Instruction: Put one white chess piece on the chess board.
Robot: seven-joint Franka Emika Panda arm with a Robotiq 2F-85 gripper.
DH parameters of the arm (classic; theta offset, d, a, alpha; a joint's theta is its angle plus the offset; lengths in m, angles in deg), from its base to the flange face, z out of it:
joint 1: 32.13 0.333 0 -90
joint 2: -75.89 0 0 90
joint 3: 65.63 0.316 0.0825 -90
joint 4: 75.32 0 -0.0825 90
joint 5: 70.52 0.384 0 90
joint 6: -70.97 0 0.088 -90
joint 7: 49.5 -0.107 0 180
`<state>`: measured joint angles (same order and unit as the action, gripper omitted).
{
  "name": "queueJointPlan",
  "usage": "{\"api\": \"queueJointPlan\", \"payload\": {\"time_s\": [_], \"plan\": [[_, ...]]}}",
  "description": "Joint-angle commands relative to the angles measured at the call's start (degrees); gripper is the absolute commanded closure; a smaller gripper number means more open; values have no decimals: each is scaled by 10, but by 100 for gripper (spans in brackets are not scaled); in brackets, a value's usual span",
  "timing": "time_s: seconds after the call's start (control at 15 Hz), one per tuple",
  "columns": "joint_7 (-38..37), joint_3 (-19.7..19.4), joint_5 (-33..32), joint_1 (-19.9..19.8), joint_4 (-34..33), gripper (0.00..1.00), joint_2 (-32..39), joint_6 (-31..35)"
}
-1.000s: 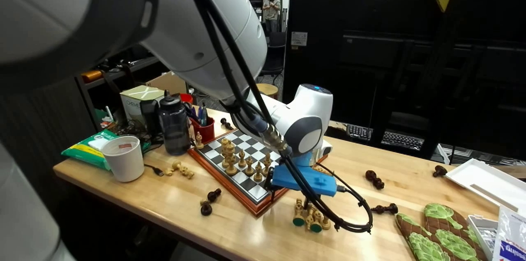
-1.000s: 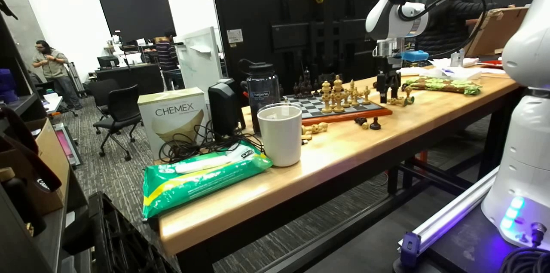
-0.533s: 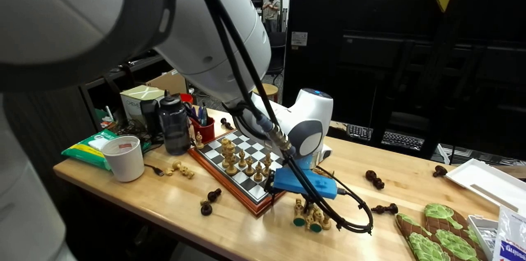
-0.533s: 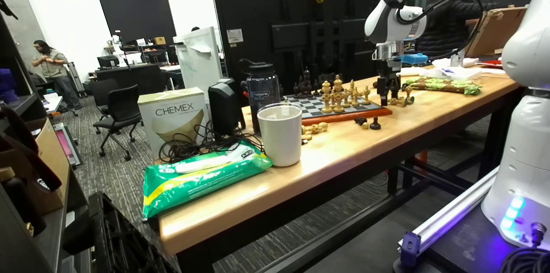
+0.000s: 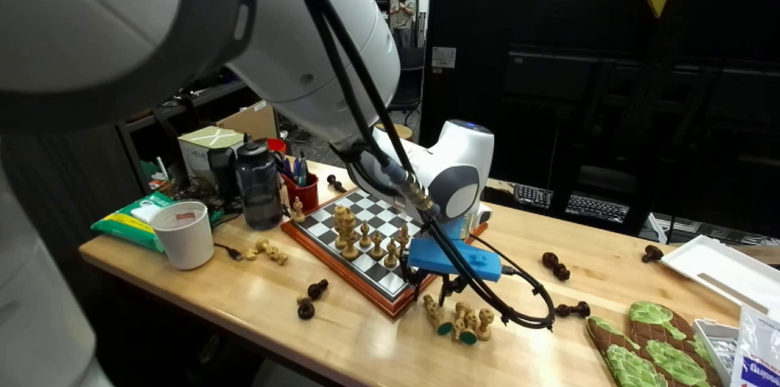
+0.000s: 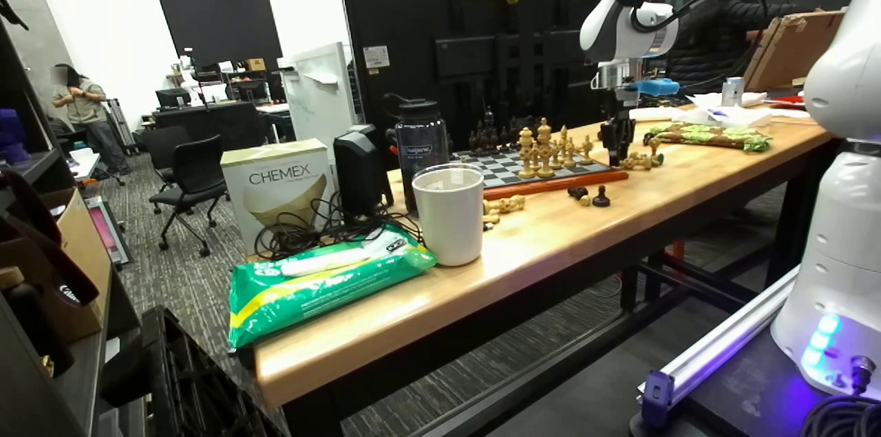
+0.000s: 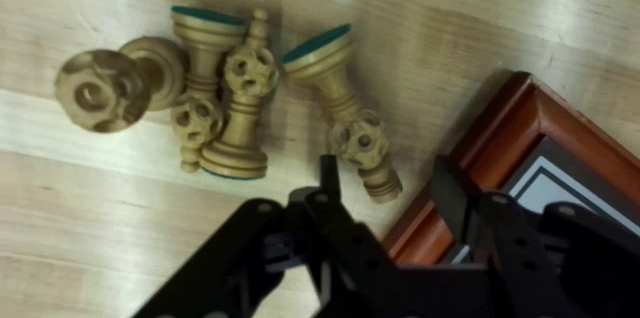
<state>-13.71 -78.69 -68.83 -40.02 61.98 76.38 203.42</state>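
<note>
1. The gripper (image 7: 387, 180) points downward beside one corner of the chess board (image 7: 482, 168), its jaws spread apart with a clear gap.
2. In the wrist view, the head end of a fallen white chess piece (image 7: 357, 132) shows between the two fingertips — whether either touches it, I cannot tell.
3. That piece lies on its side on the tabletop (image 5: 378, 350), off the board; its head end is near the reddish-brown frame, its green base farther away.
4. Just beside it, a pair of toppled white pieces (image 7: 242, 120) lies head to foot; next to them an upright white piece (image 7: 102, 90) stands on the wood.
5. The board lies flat, partly hidden behind the arm (image 5: 463, 167) in an exterior view, with a group of standing white pieces (image 5: 364, 234) on its squares.
6. Between the board and the table's near edge are an upright dark piece (image 5: 306, 309) and a fallen dark piece (image 5: 317, 289).
7. More fallen white pieces (image 5: 271, 252) lie near a white cup (image 5: 183, 237) — the dark bottle (image 5: 258, 189) and red pen cup (image 5: 303, 193) stand beyond. Patterned oven mitts (image 5: 661, 347) lie well apart from the board.
</note>
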Motion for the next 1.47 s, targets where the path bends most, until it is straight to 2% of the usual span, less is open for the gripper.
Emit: {"api": "queueJointPlan", "payload": {"time_s": [0.0, 0.13, 0.2, 0.27, 0.87, 1.4], "plan": [[17, 10, 0, -12, 0, 83, 4, 2], [19, 10, 2, -12, 1, 98, 2, 3], [19, 10, 2, -12, 1, 99, 2, 3], [20, 11, 2, -12, 1, 96, 2, 3], [12, 11, -9, -11, 6, 96, -15, -1], [-22, 21, -74, -3, 23, 96, -77, -9]]}}
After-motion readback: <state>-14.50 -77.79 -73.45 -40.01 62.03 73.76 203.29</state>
